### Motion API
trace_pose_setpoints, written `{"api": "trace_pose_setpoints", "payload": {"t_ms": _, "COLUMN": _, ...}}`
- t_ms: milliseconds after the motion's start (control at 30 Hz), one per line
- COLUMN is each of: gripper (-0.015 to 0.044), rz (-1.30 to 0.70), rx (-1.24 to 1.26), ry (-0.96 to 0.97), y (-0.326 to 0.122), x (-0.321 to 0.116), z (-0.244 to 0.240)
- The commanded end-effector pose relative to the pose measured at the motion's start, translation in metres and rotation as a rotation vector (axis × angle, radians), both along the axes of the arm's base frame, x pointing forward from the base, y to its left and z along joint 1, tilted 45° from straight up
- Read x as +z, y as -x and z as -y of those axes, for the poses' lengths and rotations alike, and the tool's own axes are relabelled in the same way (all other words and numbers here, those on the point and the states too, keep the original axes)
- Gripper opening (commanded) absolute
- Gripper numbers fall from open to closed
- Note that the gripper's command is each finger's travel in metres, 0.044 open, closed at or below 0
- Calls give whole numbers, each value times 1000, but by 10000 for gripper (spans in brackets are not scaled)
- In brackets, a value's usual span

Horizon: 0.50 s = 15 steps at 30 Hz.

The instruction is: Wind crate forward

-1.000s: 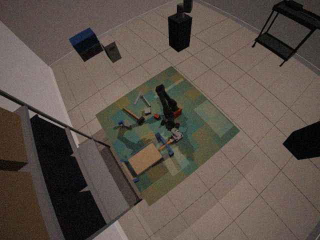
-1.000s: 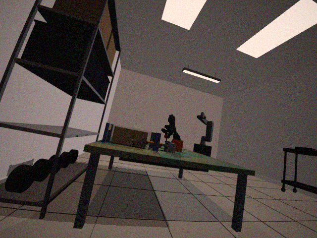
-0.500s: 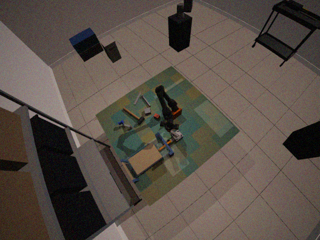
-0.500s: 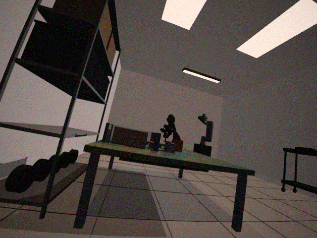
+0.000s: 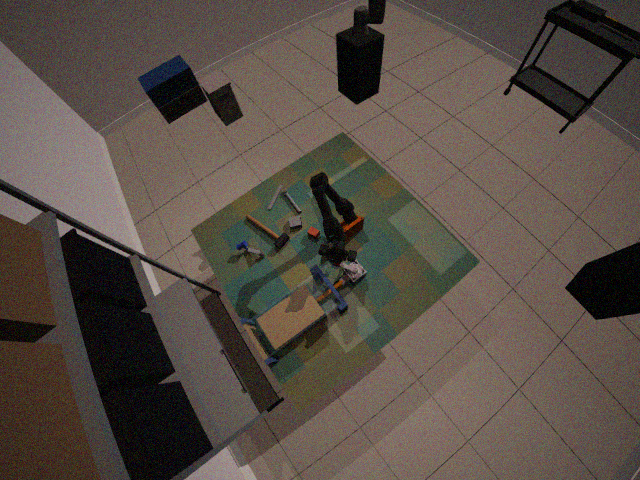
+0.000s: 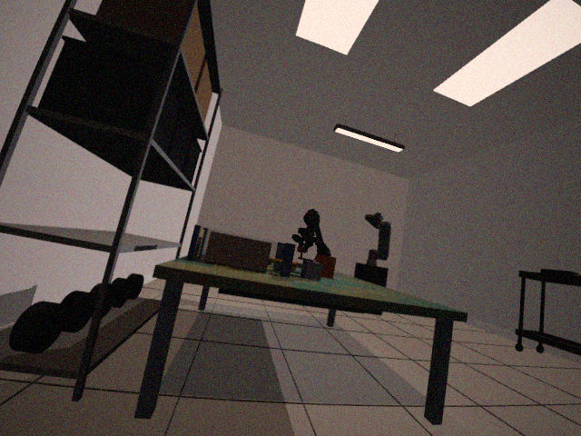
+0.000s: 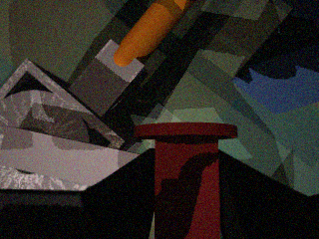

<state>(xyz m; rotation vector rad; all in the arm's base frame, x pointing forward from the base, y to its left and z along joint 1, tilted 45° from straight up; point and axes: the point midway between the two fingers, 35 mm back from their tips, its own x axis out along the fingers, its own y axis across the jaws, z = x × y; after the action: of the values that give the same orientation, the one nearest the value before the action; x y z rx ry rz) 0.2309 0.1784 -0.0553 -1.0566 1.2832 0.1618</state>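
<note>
My gripper [image 5: 343, 255] [image 6: 301, 245] [image 7: 182, 157] is shut on the upright, flanged red grip [image 7: 186, 130] of the winch handle. The handle's pale grey arm [image 7: 65, 149] reaches left over the round disk of the winch [image 5: 351, 273] [image 6: 310, 270] [image 7: 35, 112]. Whether the key sits in the hole is hidden. An orange strap [image 5: 324, 295] [image 7: 150, 32] runs from the winch under the blue frame [image 5: 331, 287] [image 6: 284, 259] [image 7: 279, 92] towards the tan crate [image 5: 289, 317] [image 6: 238, 251]. The crate looks flat, with a gap to the frame. The clear panels are hard to make out.
An orange-red box [image 5: 354, 227] [image 6: 327, 265] stands by the arm. A small red block [image 5: 313, 232], a grey block [image 5: 295, 222], a mallet [image 5: 263, 227], two grey bars [image 5: 275, 197] [image 5: 292, 201] and a blue-ended tool [image 5: 241, 245] lie farther off on the bench. Shelving stands beyond the crate.
</note>
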Motion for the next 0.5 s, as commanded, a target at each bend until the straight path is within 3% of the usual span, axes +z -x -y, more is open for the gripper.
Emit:
{"api": "trace_pose_setpoints", "payload": {"t_ms": 0, "gripper": 0, "rz": 12, "rx": -8, "ry": -4, "y": -9, "x": -5, "z": -2}}
{"api": "trace_pose_setpoints", "payload": {"t_ms": 467, "gripper": 0, "rz": 13, "rx": -8, "ry": -5, "y": -20, "x": -11, "z": -9}}
